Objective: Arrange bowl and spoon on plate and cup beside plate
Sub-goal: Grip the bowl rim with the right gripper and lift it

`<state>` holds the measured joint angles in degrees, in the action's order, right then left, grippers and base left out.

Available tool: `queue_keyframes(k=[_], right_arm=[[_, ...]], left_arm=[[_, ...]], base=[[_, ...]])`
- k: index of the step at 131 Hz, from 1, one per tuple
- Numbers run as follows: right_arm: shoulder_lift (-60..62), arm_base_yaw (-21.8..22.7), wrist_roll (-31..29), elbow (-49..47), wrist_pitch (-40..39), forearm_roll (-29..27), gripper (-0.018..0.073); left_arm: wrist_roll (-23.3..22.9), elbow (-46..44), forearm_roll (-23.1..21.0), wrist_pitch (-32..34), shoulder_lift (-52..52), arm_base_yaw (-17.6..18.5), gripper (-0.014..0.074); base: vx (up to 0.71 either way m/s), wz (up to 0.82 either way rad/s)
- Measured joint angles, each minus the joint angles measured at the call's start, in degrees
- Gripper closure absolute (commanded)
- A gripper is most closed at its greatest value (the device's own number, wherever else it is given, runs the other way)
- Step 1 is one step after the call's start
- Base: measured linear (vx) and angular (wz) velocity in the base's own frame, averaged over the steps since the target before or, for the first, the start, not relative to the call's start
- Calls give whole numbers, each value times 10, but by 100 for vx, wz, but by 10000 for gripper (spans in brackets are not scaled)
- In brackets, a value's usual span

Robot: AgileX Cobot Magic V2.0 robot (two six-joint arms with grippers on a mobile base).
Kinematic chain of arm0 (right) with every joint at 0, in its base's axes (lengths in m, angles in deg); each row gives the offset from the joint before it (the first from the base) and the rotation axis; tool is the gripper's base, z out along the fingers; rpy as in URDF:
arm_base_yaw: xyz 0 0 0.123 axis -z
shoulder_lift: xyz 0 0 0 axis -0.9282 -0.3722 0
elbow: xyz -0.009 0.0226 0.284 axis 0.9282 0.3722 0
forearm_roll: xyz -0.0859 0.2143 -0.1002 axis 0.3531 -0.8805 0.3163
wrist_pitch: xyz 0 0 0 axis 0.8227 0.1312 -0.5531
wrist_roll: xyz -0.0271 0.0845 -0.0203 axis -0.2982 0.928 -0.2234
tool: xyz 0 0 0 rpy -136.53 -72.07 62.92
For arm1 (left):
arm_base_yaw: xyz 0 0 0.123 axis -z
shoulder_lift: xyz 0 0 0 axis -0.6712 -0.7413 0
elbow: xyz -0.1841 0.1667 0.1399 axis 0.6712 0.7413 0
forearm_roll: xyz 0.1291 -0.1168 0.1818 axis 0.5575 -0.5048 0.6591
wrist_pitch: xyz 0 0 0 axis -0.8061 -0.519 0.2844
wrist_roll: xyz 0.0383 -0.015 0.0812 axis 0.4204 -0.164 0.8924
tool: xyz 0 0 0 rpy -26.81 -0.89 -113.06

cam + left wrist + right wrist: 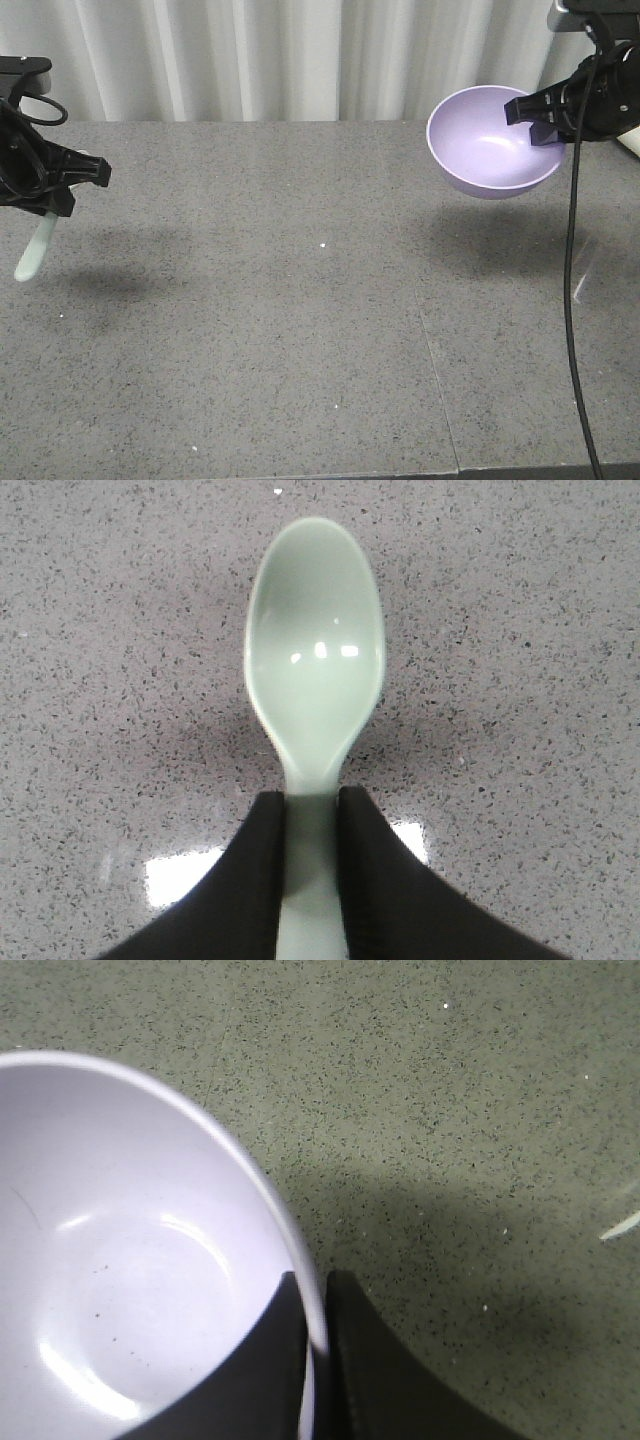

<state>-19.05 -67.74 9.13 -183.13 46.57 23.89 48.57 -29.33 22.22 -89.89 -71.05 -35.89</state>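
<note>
Right gripper (535, 115) clamps rim of round lavender plastic bowl (485, 150), left gripper (312, 825) handle of small mint-green plastic spoon (315, 670); we should carry both level; plate apparently out of view.

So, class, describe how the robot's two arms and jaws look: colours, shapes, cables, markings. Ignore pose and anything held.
Both arms end in black housings. The left arm carries looped black cables. The right arm has a long black cable hanging down and a white part at the frame edge. In the wrist views the jaws are tapering black wedges. No markings show.
</note>
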Motion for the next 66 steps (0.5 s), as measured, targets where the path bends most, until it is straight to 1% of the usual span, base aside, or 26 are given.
queue_keyframes(k=[21, 34, 44, 66], right_arm=[[5, 0, 0, 2, 30, 0, 563], [7, 0, 0, 15, 35, 0, 563], [15, 0, 0, 41, 24, 0, 563], [52, 0, 2, 114, -30, 0, 563]], left_arm=[[0, 0, 0, 0, 0, 0, 603], [0, 0, 0, 0, 0, 0, 603], [0, 0, 0, 0, 0, 0, 603], [0, 0, 0, 0, 0, 0, 603]], base=[[0, 0], [0, 0], [0, 0], [0, 0]])
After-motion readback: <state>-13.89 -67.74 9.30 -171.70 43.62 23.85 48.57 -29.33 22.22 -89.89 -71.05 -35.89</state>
